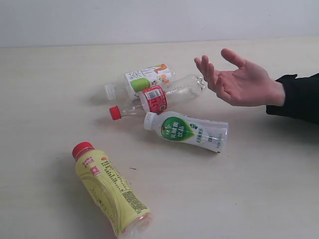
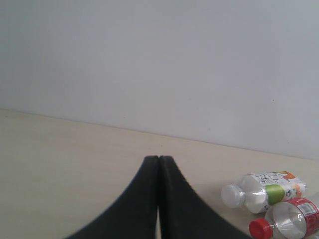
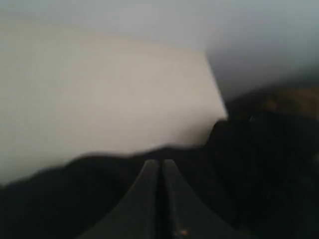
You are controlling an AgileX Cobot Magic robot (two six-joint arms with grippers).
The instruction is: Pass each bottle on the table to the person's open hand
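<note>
Several bottles lie on their sides on the table [image 1: 45, 94]. Nearest the front is the yellow-label bottle with a red cap [image 1: 110, 190]. The green-and-white label bottle [image 1: 187, 130] lies in the middle. Behind it is the clear red-label bottle [image 1: 157, 99] [image 2: 289, 221], and furthest back the fruit-print bottle [image 1: 141, 79] [image 2: 263, 190]. The person's open hand [image 1: 239, 79] hovers palm up at the right, empty. My left gripper [image 2: 158, 158] is shut and empty, high over the table to the left of the bottles. My right gripper [image 3: 160, 162] is shut, its view dark and blurred. Neither gripper shows in the exterior view.
A pale wall [image 1: 149, 20] runs behind the table's far edge. A black sleeve [image 1: 299, 97] covers the person's forearm at the right. In the right wrist view a dark blurred mass [image 3: 269, 164] lies beyond the table's edge.
</note>
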